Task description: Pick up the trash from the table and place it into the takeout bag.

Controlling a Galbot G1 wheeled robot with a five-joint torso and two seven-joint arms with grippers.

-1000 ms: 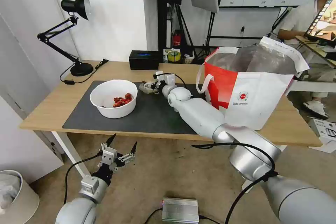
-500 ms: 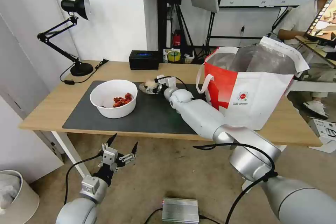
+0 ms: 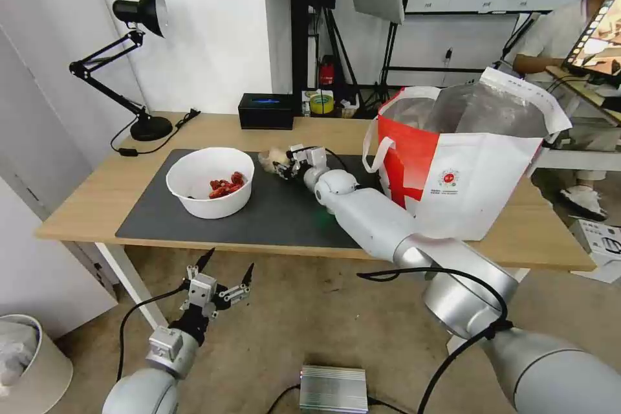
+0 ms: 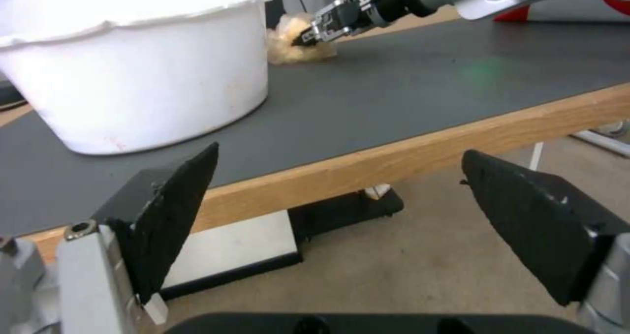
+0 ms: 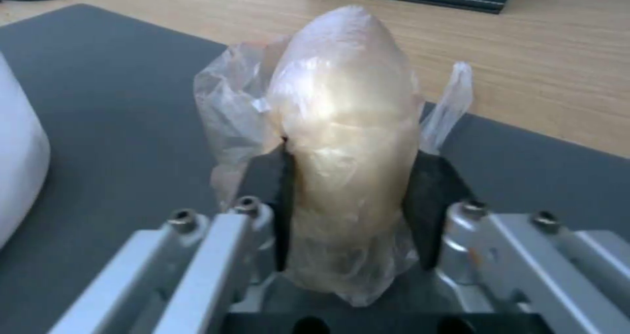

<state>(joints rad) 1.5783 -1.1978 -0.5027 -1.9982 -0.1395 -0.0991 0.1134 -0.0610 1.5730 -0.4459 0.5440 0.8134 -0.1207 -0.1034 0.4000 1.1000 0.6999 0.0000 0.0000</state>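
The left gripper (image 3: 217,284) hangs below the near edge of the table (image 3: 90,207), its 2 jaws spread wide with nothing between them; beyond its fingertips, in the left wrist view, stands the white bowl (image 4: 141,73) on the dark mat (image 3: 284,210).

The right gripper (image 3: 283,167) lies low over the far part of the mat, and its 2 jaws are closed on the beige ball in clear wrap (image 5: 344,142), one pad on each flank. The ball bulges forward past the fingertips and back toward the palm, and loose film flares out on both sides of the jaws. It looks light and soft, likely to squash instead of resisting, and the film looks slippery, so a hold across the body of the ball, as here, seems surer than one on the loose wrap.

Just beside the right jaws, toward the robot's left, is the bowl with its red scraps (image 3: 226,186). On the other side, near the right forearm, the takeout bag (image 3: 462,162) stands open-topped with a tall rim to clear. Beyond the fingertips are the mat's far edge, bare wood, then the black box (image 3: 266,110).
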